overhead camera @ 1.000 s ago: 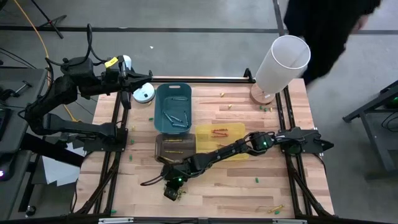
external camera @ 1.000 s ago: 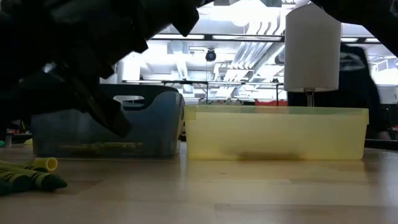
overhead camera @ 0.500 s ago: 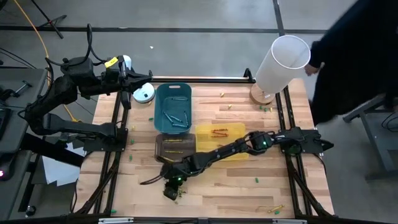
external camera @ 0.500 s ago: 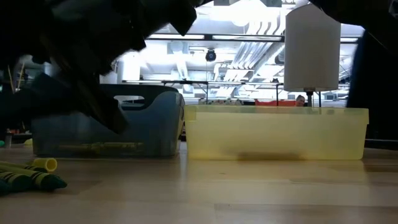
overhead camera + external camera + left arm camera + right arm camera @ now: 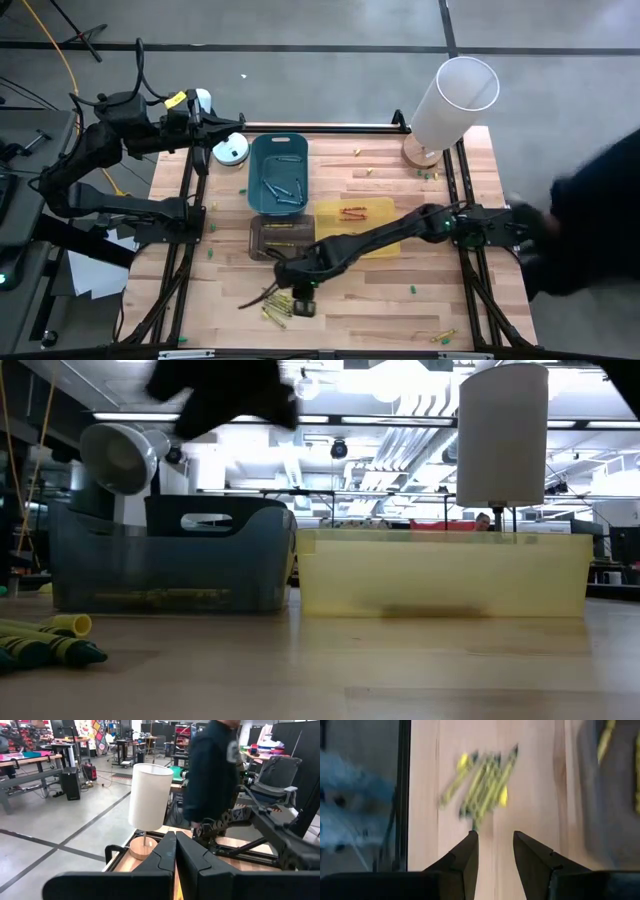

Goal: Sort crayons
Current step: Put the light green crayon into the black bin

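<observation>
right gripper (image 5: 495, 850) part open, empty | above crayons (image 5: 482, 782) | left gripper (image 5: 175, 852) closed

In the right wrist view the crayons (image 5: 482, 782) are a blurred yellow-green cluster; single sticks cannot be counted. In the low view the crayons (image 5: 45, 643) at eight o'clock are cut off by the picture's edge. In the high view a person (image 5: 590, 225) at three o'clock is blurred and cropped.
</observation>
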You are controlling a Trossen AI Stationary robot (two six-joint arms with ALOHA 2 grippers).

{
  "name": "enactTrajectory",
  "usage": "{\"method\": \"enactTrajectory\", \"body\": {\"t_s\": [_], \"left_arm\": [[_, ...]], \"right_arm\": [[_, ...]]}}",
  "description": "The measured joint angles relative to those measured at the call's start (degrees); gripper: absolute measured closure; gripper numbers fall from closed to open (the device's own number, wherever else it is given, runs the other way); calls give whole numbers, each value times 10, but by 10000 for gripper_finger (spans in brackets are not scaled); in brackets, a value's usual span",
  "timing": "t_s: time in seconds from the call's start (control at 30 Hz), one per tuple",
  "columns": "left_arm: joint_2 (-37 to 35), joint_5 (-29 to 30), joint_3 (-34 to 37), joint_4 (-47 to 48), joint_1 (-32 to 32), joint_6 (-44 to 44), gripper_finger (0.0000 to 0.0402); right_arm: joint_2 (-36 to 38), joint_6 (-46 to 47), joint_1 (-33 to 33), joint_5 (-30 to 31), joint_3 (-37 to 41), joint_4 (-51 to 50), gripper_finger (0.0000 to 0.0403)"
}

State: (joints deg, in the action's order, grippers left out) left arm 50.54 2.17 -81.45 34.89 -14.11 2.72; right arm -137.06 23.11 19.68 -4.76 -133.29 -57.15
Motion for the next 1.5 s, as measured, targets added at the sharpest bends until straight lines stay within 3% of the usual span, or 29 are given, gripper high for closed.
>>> {"method": "enactTrajectory", "body": {"t_s": [0.17,0.37,0.6,0.77,0.97,1.13,1.3,1.5], "left_arm": [[2,0,0,-1,0,0,402],[15,0,0,-3,0,0,402],[27,0,0,-31,0,0,402],[33,0,0,-40,0,0,402],[44,18,0,-55,0,22,402],[54,44,0,-57,0,32,401],[63,51,0,-57,0,31,402],[73,51,0,-55,0,29,402]], "right_arm": [[21,-28,14,-20,0,-80,321],[23,-99,27,-28,27,-52,376],[50,-174,-9,-171,168,0,398],[191,-206,6,-188,376,59,402],[446,-83,37,-148,689,297,402],[610,38,64,-83,854,431,402],[681,118,93,-83,910,436,402],[662,176,152,-89,881,406,402]]}}
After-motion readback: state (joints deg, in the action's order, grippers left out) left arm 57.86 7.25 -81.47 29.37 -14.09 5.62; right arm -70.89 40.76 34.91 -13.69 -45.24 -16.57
